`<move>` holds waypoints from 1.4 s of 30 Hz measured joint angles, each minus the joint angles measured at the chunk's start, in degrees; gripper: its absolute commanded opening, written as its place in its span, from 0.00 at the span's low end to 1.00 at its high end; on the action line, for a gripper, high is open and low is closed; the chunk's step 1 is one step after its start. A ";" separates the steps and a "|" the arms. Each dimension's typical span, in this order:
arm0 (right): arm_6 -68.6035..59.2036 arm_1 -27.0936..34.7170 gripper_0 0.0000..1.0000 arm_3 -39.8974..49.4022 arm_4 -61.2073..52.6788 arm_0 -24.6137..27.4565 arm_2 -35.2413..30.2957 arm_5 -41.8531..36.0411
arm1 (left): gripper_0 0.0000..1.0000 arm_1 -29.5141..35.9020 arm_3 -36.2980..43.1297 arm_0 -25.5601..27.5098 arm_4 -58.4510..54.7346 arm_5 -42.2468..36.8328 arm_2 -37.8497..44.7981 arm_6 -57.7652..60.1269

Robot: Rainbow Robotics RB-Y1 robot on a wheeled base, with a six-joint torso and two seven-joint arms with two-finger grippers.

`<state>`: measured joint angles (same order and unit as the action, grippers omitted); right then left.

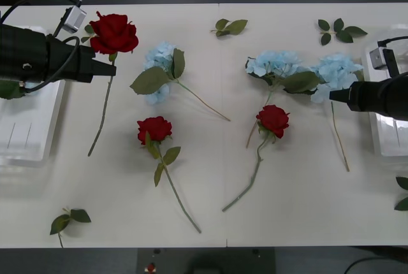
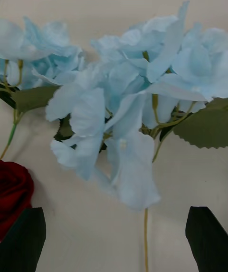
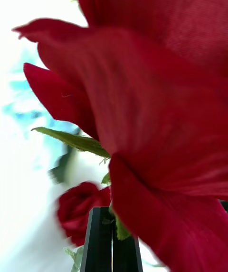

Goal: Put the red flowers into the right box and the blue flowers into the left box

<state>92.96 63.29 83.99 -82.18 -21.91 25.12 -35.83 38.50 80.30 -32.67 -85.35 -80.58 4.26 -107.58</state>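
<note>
Red rose (image 1: 115,33) is clamped at its stem in the left gripper (image 1: 111,69), no flower boxed as far as I can see; the right gripper (image 2: 114,238), open, hovers just short of a blue cluster (image 2: 128,105), and two roses and three clusters lie loose.

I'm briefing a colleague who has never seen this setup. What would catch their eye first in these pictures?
Probably the left gripper, shut on the stem of a deep-red rose at the table's far left, the bloom looming right before the left wrist camera. Next, the right gripper, fingers open, at the rightmost blue flower. Two more roses lie mid-table, with white boxes at both edges.
</note>
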 measured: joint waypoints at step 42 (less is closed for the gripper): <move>52.62 -2.81 0.87 2.84 -64.11 2.85 -6.58 -24.74 | 0.00 -10.42 9.80 -7.96 -16.91 16.39 -12.06 18.81</move>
<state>145.59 60.48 86.83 -146.29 -19.06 18.54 -60.57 28.08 90.10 -40.63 -102.26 -64.19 -7.80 -88.77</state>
